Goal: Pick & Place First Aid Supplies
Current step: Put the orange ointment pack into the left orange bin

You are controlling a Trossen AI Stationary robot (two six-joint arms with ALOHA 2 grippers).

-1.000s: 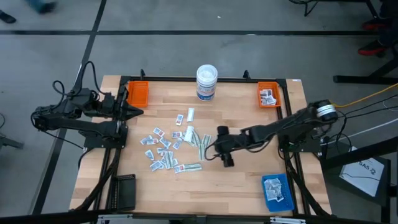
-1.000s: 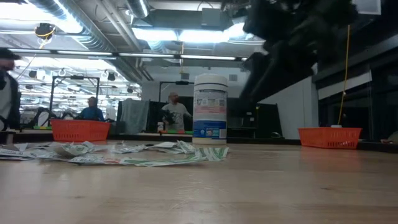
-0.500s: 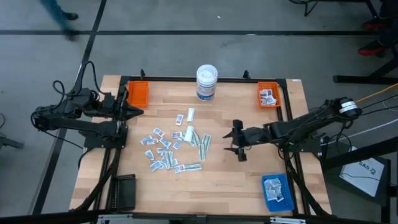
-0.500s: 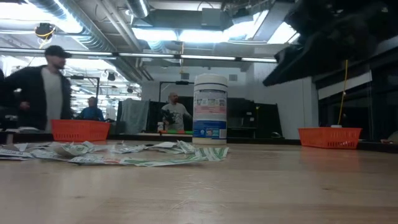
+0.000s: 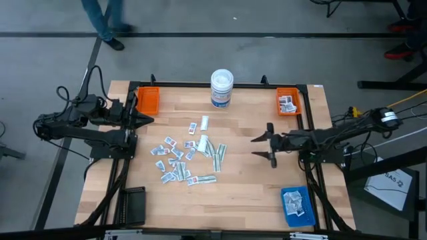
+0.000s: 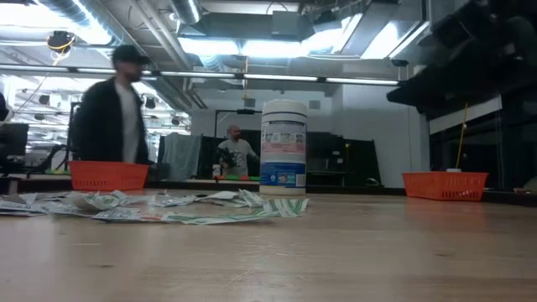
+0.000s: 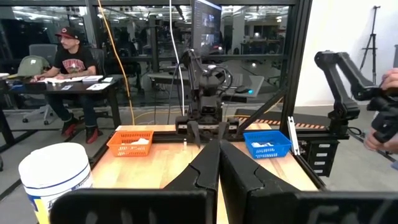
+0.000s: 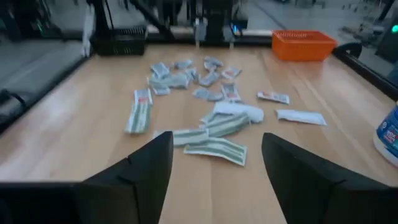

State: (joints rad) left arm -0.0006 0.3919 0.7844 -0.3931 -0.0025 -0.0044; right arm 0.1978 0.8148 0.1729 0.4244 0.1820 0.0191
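From above, the first aid supplies (image 5: 187,160) lie scattered a little left of the middle of the desk (image 5: 247,193). The right gripper (image 5: 267,147) hangs over bare wood at about three o'clock from that heap, well apart from it, its fingers spread wide with nothing between them and pointing toward the packets. The left gripper (image 5: 148,119) sits at the desk's left edge, at about ten o'clock from the heap, fingers pressed together, just beside an orange tray (image 5: 147,100). A white tub (image 5: 221,88) stands at the far edge, at one o'clock from the heap. A second orange tray (image 5: 289,102) in the far right corner and a blue tray (image 5: 297,204) in the near right corner each hold a few packets.

At desk level, the supplies (image 6: 168,206) lie flat in a low spread at nine o'clock from the tub (image 6: 284,144). A person (image 6: 113,109) passes in the room behind.

The left wrist camera shows its own fingers (image 7: 205,171) closed against each other, the tub (image 7: 53,174) close by.

The right wrist camera shows its two fingers (image 8: 143,165) wide apart, the packets (image 8: 199,102) ahead of them on the wood, untouched.
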